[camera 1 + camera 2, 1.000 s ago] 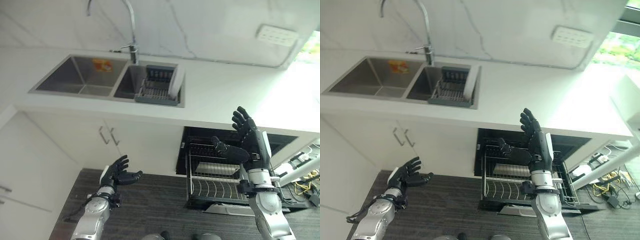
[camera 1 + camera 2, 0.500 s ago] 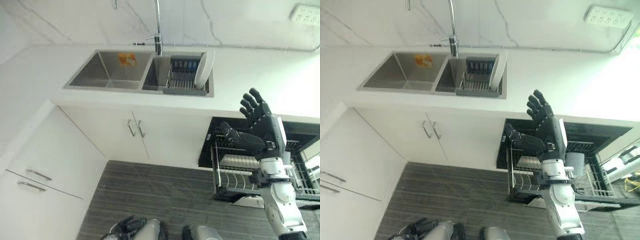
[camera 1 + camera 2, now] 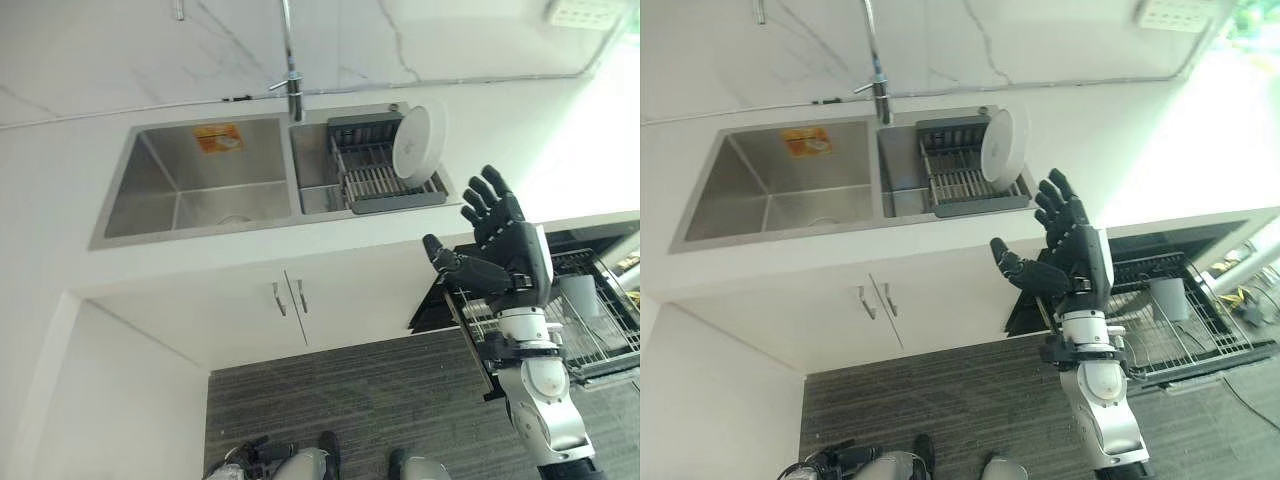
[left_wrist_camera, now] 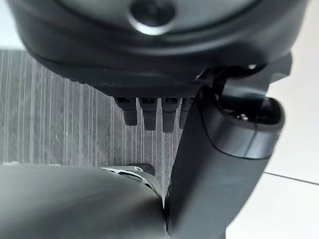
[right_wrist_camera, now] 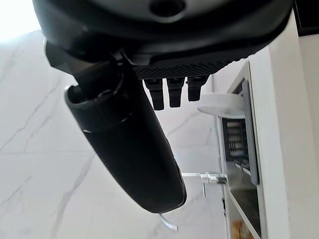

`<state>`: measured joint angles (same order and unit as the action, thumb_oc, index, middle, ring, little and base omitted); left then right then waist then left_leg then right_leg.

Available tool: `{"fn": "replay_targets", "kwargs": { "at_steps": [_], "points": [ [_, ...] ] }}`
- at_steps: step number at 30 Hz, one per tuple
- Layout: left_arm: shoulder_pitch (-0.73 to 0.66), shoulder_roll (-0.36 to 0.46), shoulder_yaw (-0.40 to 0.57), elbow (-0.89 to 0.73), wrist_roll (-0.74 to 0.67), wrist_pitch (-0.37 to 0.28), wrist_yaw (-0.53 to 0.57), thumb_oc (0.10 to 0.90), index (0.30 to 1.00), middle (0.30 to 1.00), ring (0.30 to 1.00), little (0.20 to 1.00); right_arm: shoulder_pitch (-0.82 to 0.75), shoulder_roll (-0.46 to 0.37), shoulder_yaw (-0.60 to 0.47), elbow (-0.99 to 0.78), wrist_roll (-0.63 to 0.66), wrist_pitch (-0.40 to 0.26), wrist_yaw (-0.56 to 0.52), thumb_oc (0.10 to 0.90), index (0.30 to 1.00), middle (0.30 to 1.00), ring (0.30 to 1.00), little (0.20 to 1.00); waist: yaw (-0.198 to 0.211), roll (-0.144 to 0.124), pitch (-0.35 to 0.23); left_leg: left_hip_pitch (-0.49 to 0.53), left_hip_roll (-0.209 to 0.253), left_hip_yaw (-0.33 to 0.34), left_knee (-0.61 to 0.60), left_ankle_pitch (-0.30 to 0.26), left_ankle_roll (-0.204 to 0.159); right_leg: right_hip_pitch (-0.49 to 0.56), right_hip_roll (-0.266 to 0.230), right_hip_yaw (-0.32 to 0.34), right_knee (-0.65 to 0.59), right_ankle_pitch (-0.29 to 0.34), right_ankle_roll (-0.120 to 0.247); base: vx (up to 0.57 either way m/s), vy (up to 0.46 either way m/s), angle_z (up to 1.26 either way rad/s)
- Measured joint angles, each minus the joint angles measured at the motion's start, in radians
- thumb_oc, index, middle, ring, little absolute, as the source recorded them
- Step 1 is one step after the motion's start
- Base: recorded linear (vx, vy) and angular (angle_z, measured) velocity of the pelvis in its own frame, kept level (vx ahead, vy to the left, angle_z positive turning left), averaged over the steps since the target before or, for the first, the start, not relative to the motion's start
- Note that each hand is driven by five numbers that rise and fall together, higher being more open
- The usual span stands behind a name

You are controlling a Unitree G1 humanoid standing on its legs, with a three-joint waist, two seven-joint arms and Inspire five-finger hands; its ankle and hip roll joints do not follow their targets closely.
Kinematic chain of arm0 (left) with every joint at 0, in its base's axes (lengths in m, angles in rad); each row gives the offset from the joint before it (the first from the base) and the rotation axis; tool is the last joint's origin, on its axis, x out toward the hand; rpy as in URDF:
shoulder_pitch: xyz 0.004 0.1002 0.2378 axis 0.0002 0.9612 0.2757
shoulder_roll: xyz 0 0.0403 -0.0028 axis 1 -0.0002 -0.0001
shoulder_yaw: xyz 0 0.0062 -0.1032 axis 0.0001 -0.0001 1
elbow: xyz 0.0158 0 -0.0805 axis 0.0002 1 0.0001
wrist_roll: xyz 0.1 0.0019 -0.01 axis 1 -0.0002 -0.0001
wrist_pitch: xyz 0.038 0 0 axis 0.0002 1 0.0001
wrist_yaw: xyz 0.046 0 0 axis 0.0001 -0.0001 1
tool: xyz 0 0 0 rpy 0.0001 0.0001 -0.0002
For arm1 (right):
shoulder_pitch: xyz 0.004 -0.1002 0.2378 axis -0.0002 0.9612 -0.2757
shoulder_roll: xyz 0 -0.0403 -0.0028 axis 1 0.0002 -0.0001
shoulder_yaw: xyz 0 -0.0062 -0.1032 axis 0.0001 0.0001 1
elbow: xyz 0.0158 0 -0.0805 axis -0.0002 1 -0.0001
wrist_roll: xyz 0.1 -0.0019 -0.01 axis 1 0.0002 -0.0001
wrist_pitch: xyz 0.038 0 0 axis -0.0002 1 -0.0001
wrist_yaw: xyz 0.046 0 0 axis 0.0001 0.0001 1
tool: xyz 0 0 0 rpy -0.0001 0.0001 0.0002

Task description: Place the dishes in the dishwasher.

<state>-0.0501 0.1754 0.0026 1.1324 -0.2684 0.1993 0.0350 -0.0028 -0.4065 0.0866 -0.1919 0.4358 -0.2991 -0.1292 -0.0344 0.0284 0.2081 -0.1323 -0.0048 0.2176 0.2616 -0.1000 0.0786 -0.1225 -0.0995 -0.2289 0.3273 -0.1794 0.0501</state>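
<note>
White plate (image 3: 418, 141) stands upright in the sink rack (image 3: 385, 178), upper centre, for draining; right hand (image 3: 503, 243) spread wide, empty, apparently reaching.

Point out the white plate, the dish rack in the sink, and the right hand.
white plate (image 3: 416, 142), left eye view, middle of its face.
dish rack (image 3: 380, 183), left eye view, its slatted floor.
right hand (image 3: 1080, 262), right eye view, back of the palm; fingers spread, holding nothing.
</note>
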Motion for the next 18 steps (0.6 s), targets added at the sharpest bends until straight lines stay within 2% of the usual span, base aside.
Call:
{"fn": "replay_targets", "kwargs": {
  "at_steps": [1, 2, 3, 4, 5, 7, 8, 9, 10, 11, 12, 13, 14, 15, 16, 17, 18],
  "points": [
    [0.013, -0.002, 0.022, 0.003, -0.006, -0.006, 0.005, 0.800, 0.900, 0.900, 0.900, 0.900, -0.008, -0.005, 0.006, 0.009, 0.009, 0.002, 0.024, 0.800, 0.900, 0.900, 0.900, 0.900, 0.014, -0.003, -0.002, 0.013, 0.008, 0.072, -0.029, -0.010, -0.016, -0.038, -0.015, -0.057, 0.026, 0.000, -0.004, 0.16, -0.263, -0.92],
    [0.020, -0.002, 0.022, -0.002, -0.014, -0.006, 0.006, 0.800, 0.900, 0.900, 0.900, 0.900, -0.009, -0.007, 0.010, 0.009, 0.010, 0.002, 0.027, 0.800, 0.900, 0.900, 0.900, 0.900, 0.022, -0.003, -0.003, 0.013, 0.008, 0.085, -0.031, -0.007, -0.011, -0.040, -0.022, -0.074, 0.028, 0.000, -0.004, 0.13, -0.207, -0.94],
    [0.020, 0.001, 0.027, -0.005, -0.032, -0.006, 0.024, 0.800, 0.900, 0.900, 0.900, 0.900, 0.001, -0.016, 0.013, 0.011, 0.010, 0.001, 0.029, 0.800, 0.900, 0.900, 0.900, 0.900, 0.006, -0.015, -0.005, 0.013, -0.007, 0.084, -0.020, -0.017, -0.016, -0.039, -0.025, -0.046, 0.031, -0.004, 0.003, 0.09, -0.152, -0.33],
    [0.023, 0.007, 0.014, -0.003, -0.032, -0.004, 0.037, 0.800, 0.900, 0.900, 0.900, 0.900, 0.012, -0.025, 0.013, 0.011, 0.011, 0.002, 0.028, 0.800, 0.900, 0.900, 0.900, 0.900, -0.003, -0.022, -0.010, 0.012, -0.013, 0.083, -0.013, -0.023, -0.012, -0.022, -0.017, -0.019, 0.007, 0.014, -0.009, 0.19, -0.316, -0.17],
    [0.041, 0.007, 0.021, -0.005, -0.041, -0.005, 0.058, 0.800, 0.900, 0.900, 0.900, 0.900, 0.014, -0.035, 0.013, 0.017, 0.018, 0.003, 0.026, 0.800, 0.900, 0.900, 0.900, 0.900, -0.015, -0.023, -0.013, 0.011, -0.005, 0.089, -0.014, -0.024, -0.018, -0.032, -0.018, -0.030, 0.029, 0.009, -0.013, 0.21, -0.332, -0.10],
    [0.050, 0.006, 0.032, -0.016, -0.043, -0.010, 0.071, 0.800, 0.900, 0.900, 0.900, 0.900, 0.010, -0.049, 0.015, 0.017, 0.018, 0.003, 0.028, 0.800, 0.900, 0.900, 0.900, 0.900, -0.004, -0.034, -0.018, 0.012, -0.003, 0.106, -0.016, -0.019, -0.025, -0.061, -0.014, -0.008, 0.065, 0.003, -0.022, 0.16, -0.254, -0.20],
    [0.052, 0.006, 0.032, -0.016, -0.042, -0.011, 0.076, 0.800, 0.900, 0.900, 0.900, 0.900, 0.011, -0.063, 0.016, 0.017, 0.018, 0.003, 0.029, 0.800, 0.900, 0.900, 0.900, 0.900, -0.004, -0.039, -0.020, 0.019, -0.006, 0.106, -0.021, -0.014, -0.032, -0.070, -0.017, 0.008, 0.080, -0.003, -0.040, 0.19, -0.360, -0.13],
    [0.059, 0.008, 0.037, -0.017, -0.042, -0.011, 0.088, 0.800, 0.900, 0.900, 0.900, 0.900, 0.014, -0.077, 0.017, 0.017, 0.017, 0.003, 0.024, 0.800, 0.900, 0.900, 0.900, 0.900, -0.004, -0.050, -0.020, 0.041, 0.000, 0.108, -0.036, -0.001, -0.074, -0.067, -0.008, 0.001, 0.107, -0.029, -0.060, 0.21, -0.357, -0.05],
    [0.062, 0.019, 0.074, -0.032, -0.042, -0.013, 0.088, 0.800, 0.900, 0.900, 0.900, 0.900, 0.010, -0.065, 0.016, 0.040, 0.016, -0.002, 0.018, 0.800, 0.900, 0.900, 0.900, 0.900, 0.012, -0.086, -0.002, -0.001, 0.008, 0.078, 0.122, 0.014, -0.115, -0.054, -0.005, 0.018, 0.131, -0.050, -0.111, 0.22, -0.230, 0.07],
    [0.063, 0.029, 0.104, -0.063, -0.043, -0.020, 0.085, 0.800, 0.900, 0.900, 0.900, 0.900, 0.008, -0.063, 0.014, 0.061, 0.016, -0.001, 0.013, 0.800, 0.900, 0.900, 0.900, 0.900, 0.015, -0.091, 0.006, -0.077, 0.030, 0.020, 0.284, 0.026, -0.118, -0.037, 0.005, 0.015, 0.131, -0.059, -0.127, 0.20, -0.048, -0.04],
    [0.065, 0.027, 0.096, -0.106, -0.042, -0.025, 0.078, 0.800, 0.900, 0.900, 0.900, 0.900, 0.004, -0.061, 0.013, 0.081, 0.015, -0.001, 0.009, 0.800, 0.900, 0.900, 0.900, 0.900, 0.046, -0.093, 0.009, -0.130, 0.035, -0.023, 0.354, 0.010, -0.119, -0.024, 0.023, 0.024, 0.126, -0.063, -0.133, 0.25, -0.001, -0.22],
    [0.062, 0.021, 0.074, -0.129, -0.038, -0.025, 0.079, 0.800, 0.900, 0.900, 0.900, 0.900, -0.003, -0.051, 0.013, 0.082, 0.011, -0.001, 0.007, 0.800, 0.900, 0.900, 0.900, 0.900, 0.061, -0.086, 0.012, -0.137, 0.004, -0.059, 0.301, 0.003, -0.115, -0.024, 0.031, 0.041, 0.120, -0.062, -0.132, 0.26, 0.066, -0.61],
    [0.062, -0.006, 0.061, -0.129, -0.037, -0.018, 0.085, 0.800, 0.900, 0.900, 0.900, 0.900, -0.013, -0.040, 0.017, 0.080, 0.004, -0.001, 0.009, 0.800, 0.900, 0.900, 0.900, 0.900, 0.063, -0.070, 0.015, -0.126, -0.038, -0.092, 0.182, 0.006, -0.112, -0.020, 0.043, 0.063, 0.102, -0.058, -0.126, 0.33, 0.126, -0.65],
    [0.059, -0.021, 0.070, -0.127, -0.039, -0.005, 0.087, 0.800, 0.900, 0.900, 0.900, 0.900, -0.015, -0.035, 0.018, 0.080, -0.003, -0.001, 0.009, 0.800, 0.900, 0.900, 0.900, 0.900, 0.063, -0.054, 0.017, -0.120, -0.058, -0.101, 0.078, 0.019, -0.105, -0.015, 0.056, 0.074, 0.081, -0.056, -0.125, 0.37, 0.150, -0.62],
    [0.059, -0.022, 0.071, -0.123, -0.039, 0.003, 0.090, 0.800, 0.900, 0.900, 0.900, 0.900, -0.017, -0.031, 0.020, 0.080, -0.003, 0.000, 0.004, 0.800, 0.900, 0.900, 0.900, 0.900, 0.063, -0.043, 0.030, -0.110, -0.083, -0.117, -0.026, 0.036, -0.113, 0.001, 0.068, 0.089, 0.058, -0.044, -0.130, 0.32, 0.122, -0.52],
    [0.058, -0.013, 0.066, -0.113, -0.033, 0.011, 0.091, 0.800, 0.900, 0.900, 0.900, 0.900, -0.032, -0.034, 0.025, 0.080, -0.003, 0.003, -0.007, 0.800, 0.900, 0.900, 0.900, 0.900, 0.069, -0.017, 0.053, -0.115, -0.096, -0.157, -0.072, 0.053, -0.138, 0.030, 0.092, 0.119, 0.036, -0.018, -0.151, 0.33, 0.126, -0.77],
    [0.063, -0.008, 0.045, -0.077, -0.016, 0.014, 0.095, 0.800, 0.900, 0.900, 0.900, 0.900, -0.064, -0.041, 0.038, 0.083, -0.004, 0.014, -0.013, 0.800, 0.900, 0.900, 0.900, 0.900, 0.082, -0.006, 0.091, -0.129, -0.089, -0.190, -0.071, 0.063, -0.149, 0.059, 0.121, 0.149, 0.012, -0.013, -0.148, 0.27, 0.119, -1.02]
  ]
}}
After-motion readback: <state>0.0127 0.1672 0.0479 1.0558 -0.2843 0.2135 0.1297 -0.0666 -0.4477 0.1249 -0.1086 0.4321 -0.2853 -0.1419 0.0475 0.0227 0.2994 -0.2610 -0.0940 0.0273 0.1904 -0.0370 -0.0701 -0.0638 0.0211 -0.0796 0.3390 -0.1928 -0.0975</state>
